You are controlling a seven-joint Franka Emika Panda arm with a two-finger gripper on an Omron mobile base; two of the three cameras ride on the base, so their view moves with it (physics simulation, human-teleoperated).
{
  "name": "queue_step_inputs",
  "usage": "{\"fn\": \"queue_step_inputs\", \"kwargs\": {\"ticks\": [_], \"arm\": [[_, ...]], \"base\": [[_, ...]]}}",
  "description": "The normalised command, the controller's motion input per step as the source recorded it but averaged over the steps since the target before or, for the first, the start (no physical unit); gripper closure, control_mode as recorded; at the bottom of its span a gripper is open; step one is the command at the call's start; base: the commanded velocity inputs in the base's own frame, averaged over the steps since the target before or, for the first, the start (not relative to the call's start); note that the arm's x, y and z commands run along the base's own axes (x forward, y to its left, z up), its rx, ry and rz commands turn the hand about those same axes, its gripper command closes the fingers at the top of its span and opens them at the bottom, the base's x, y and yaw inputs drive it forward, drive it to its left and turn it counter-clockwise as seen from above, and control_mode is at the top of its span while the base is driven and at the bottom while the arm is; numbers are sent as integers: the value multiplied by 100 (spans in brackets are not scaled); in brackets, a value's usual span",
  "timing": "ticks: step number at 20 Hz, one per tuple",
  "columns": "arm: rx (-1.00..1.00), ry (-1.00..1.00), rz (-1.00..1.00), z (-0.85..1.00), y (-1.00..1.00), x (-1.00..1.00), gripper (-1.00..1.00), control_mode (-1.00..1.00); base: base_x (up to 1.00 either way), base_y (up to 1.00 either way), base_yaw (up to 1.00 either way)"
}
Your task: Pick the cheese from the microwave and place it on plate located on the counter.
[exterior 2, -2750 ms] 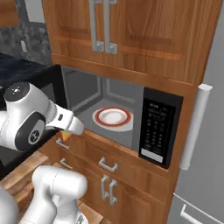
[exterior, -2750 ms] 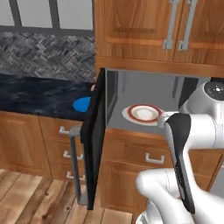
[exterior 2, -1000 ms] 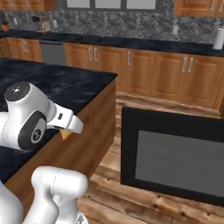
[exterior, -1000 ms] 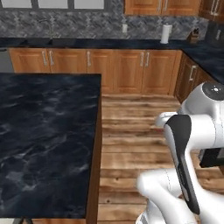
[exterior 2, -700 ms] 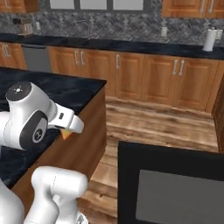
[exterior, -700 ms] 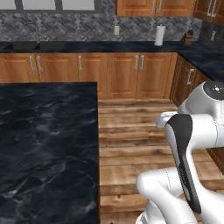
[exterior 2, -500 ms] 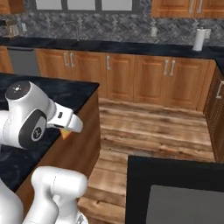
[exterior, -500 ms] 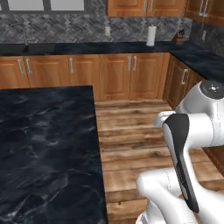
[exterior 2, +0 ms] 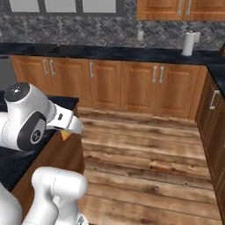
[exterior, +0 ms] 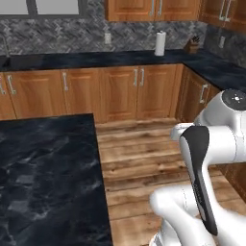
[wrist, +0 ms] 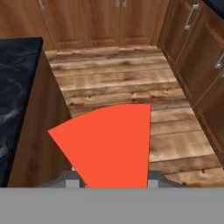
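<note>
kitchen, wooden cabinets [exterior: 120, 91], marble counter [exterior: 48, 173]

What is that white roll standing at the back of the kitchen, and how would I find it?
Follow the long black counter along the back wall, under the grey patterned backsplash, towards the corner where it turns. There a white paper towel roll stands upright on the counter, left of a small dark knife block. It is the one tall, plain white cylinder there.
</note>
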Motion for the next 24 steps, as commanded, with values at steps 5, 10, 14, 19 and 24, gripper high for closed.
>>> {"fn": "queue_step_inputs", "kwargs": {"ticks": [5,10,14,19,24], "arm": [[0,0,0,0,0,0,100,100],[0,0,0,0,0,0,100,100],[0,0,0,0,0,0,100,100],[0,0,0,0,0,0,100,100],[0,0,0,0,0,0,100,100]], "base": [[95,-42,-34],[37,-22,-69],[9,-6,-81],[20,-2,-78],[61,-4,-63]]}}
